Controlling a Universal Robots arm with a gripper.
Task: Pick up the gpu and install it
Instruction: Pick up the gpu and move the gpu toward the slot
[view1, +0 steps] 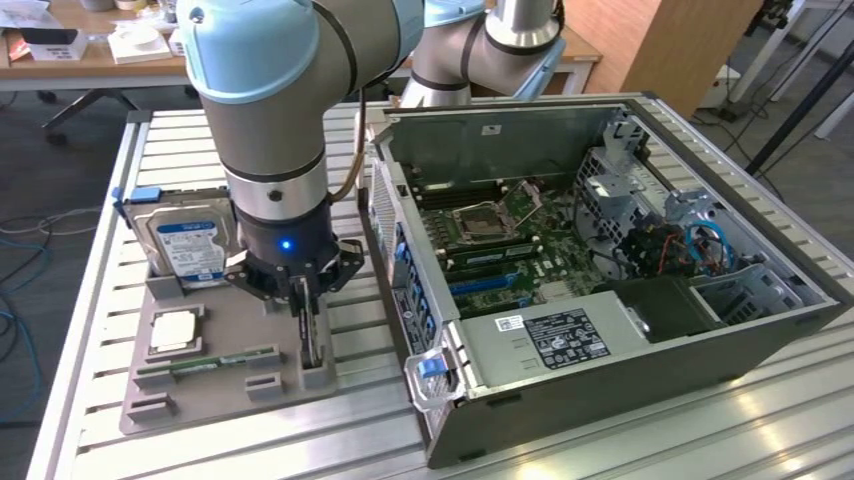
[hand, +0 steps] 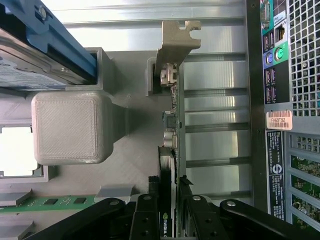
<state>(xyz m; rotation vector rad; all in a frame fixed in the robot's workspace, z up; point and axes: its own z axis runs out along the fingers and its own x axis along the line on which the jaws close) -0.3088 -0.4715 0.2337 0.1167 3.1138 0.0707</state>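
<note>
1. My gripper (view1: 310, 300) is down over the gpu (view1: 314, 345), which stands on its edge in a slot of the grey holder tray (view1: 214, 395), just beside the open computer case (view1: 601, 260) on the exterior view's left.
2. In the wrist view the gripper (hand: 169, 220) straddles the card's top edge, the gpu (hand: 171, 120) running away towards its silver bracket (hand: 176, 42). It is gripping the card now.
3. To do this well, I judge the squeeze should land square on the board and shroud, centred along the card, so it does not swing.
4. The hard drive (view1: 187, 245) and memory stick (view1: 200, 362) sit nearby in the same tray, so I want a straight vertical pull out of the slot.
</note>
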